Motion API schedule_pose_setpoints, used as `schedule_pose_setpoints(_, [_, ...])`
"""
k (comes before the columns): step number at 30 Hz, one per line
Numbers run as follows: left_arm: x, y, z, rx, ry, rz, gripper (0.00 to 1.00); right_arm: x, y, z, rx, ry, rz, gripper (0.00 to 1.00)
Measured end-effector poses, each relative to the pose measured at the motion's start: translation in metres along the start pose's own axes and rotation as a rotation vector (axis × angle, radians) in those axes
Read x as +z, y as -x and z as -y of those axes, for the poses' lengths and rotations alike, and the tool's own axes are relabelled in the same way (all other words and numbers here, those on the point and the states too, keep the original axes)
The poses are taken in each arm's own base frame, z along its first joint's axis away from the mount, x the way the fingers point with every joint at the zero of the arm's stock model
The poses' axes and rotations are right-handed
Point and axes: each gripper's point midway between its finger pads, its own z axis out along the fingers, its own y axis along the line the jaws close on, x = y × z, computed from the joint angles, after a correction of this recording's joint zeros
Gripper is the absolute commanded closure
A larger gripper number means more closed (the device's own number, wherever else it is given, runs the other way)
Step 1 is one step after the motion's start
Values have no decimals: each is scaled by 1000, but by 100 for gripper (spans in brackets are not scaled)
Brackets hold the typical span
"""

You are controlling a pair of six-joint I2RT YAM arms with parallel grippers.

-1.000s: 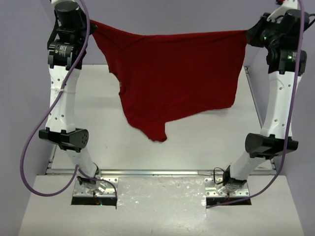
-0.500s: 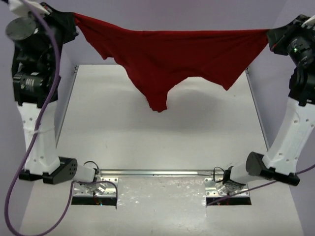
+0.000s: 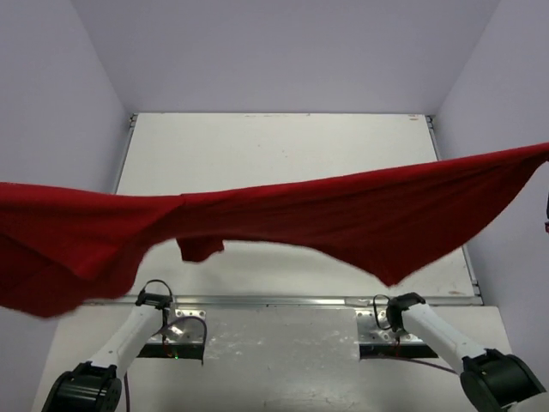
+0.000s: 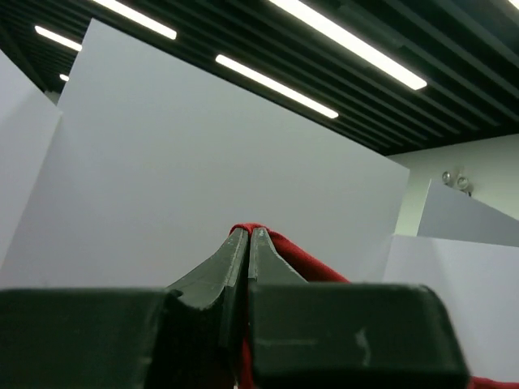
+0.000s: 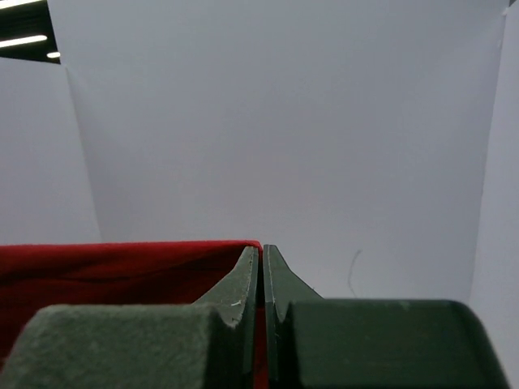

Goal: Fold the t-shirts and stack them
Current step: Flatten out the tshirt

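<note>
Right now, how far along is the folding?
Done: shirt lifted off the table, left pincer and right pincer shut on it. In hand: it hangs stretched between them, unfolded. Left: lay it flat, fold, stack; no folded pile shows.

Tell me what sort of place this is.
Probably a robotics lab test cell: a white table fenced by plain partition walls, a left arm and right arm bolted at its near edge, strip lights on a dark slatted ceiling.
</note>
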Motion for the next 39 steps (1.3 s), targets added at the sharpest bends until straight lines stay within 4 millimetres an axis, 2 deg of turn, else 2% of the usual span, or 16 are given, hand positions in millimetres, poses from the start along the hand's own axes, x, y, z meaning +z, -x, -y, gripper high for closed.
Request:
schedule_pose_setpoints(2, [-1, 0, 2, 0, -9, 0, 100, 5, -9, 3, 3, 9, -27, 99])
schedule_pose_setpoints(4, [5, -17, -5, 5, 9, -47, 100, 24, -37, 4, -5, 14, -102, 99])
schedule_pose_setpoints(6, [19, -45, -16, 10, 44, -120, 100, 55, -83, 1, -28, 6, -223, 99])
schedule_pose_setpoints(8, [41, -88, -32, 10, 98, -226, 100, 91, -139, -2, -58, -2, -353, 99])
schedule_pose_setpoints(10, [66, -143, -54, 18, 163, -345, 100, 123, -204, -4, -93, -14, -497, 99])
schedule_pose_setpoints(13, [101, -253, -99, 35, 275, -560, 100, 159, -301, -5, -149, -20, -702, 99])
schedule_pose_setpoints(15, [105, -320, -127, 52, 332, -687, 100, 173, -351, -3, -172, -20, -805, 99])
schedule_pose_setpoints(18, [91, -434, -176, 87, 423, -913, 100, 191, -389, 16, -161, -44, -878, 99])
schedule_pose_setpoints(21, [98, -494, -201, 121, 453, -1018, 100, 216, -386, 50, -125, -97, -832, 99])
schedule_pose_setpoints(23, [125, -504, -203, 128, 425, -972, 100, 229, -373, 68, -98, -124, -776, 99])
schedule_pose_setpoints(25, [149, -494, -196, 123, 383, -892, 100, 237, -354, 84, -71, -148, -715, 99])
schedule_pose_setpoints(28, [175, -452, -176, 126, 316, -758, 100, 240, -329, 105, -19, -157, -641, 99])
schedule_pose_setpoints(31, [192, -393, -149, 125, 249, -617, 100, 233, -314, 130, 23, -184, -607, 99])
schedule_pose_setpoints(33, [194, -357, -128, 115, 188, -546, 100, 225, -312, 140, 49, -195, -611, 99])
schedule_pose_setpoints(35, [184, -330, -110, 102, 133, -510, 100, 219, -317, 135, 76, -169, -628, 99])
schedule_pose_setpoints(39, [142, -318, -104, 93, 102, -511, 100, 192, -341, 112, 153, -98, -691, 99])
